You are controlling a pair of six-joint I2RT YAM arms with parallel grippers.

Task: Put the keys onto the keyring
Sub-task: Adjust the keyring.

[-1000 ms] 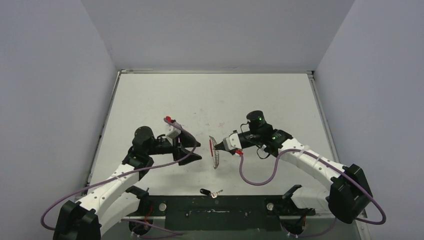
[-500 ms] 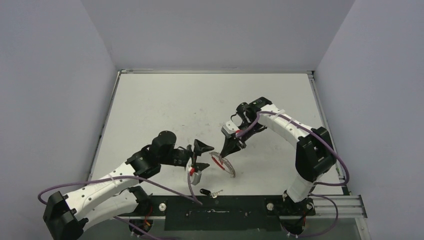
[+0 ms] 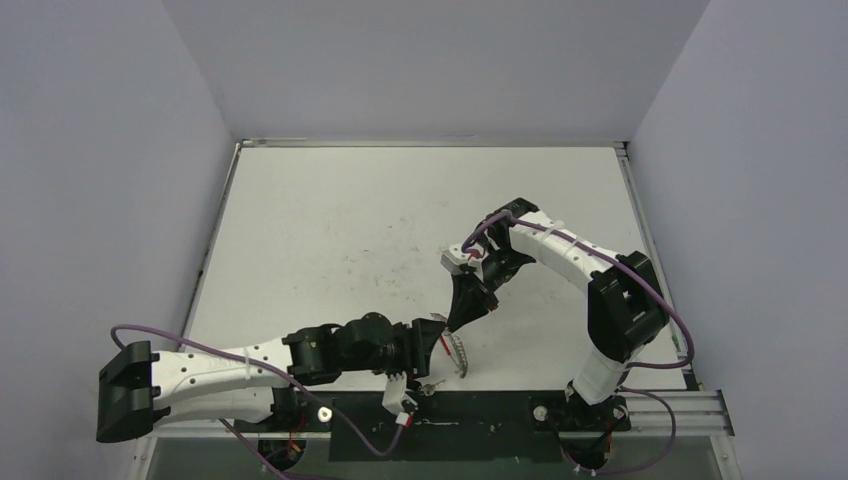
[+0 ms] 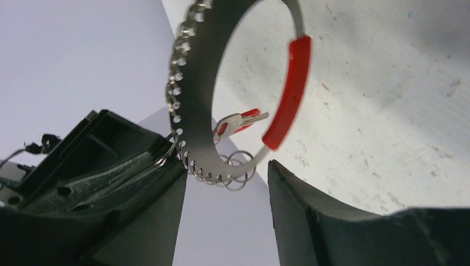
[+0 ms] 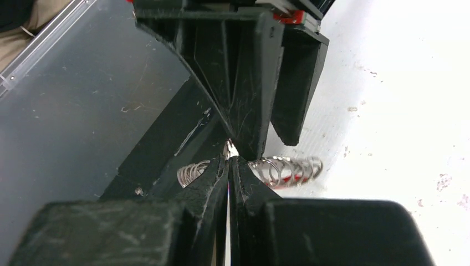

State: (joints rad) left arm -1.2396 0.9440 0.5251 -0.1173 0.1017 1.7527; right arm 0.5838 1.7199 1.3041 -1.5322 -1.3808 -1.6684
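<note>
From above, the loose key shows beside the left gripper (image 3: 428, 345). We see its silver part by the table's (image 3: 330, 230) near edge and cannot tell which way its head lies. The left wrist view cuts off the top of the keyring (image 4: 195, 105), and a small blurred key (image 4: 239, 120) seen through it is too unclear for us to place.

The keyring is held on edge above the front of the table, its thin line running from far-left to near-right. Its red sleeve (image 4: 288, 88) is on one side and a silver wire coil runs along the other.

The right gripper (image 5: 228, 162) is pinched tight on the keyring's rim. The left gripper's jaws stand partly apart with the ring's lower arc between them; we cannot tell whether they touch it.
</note>
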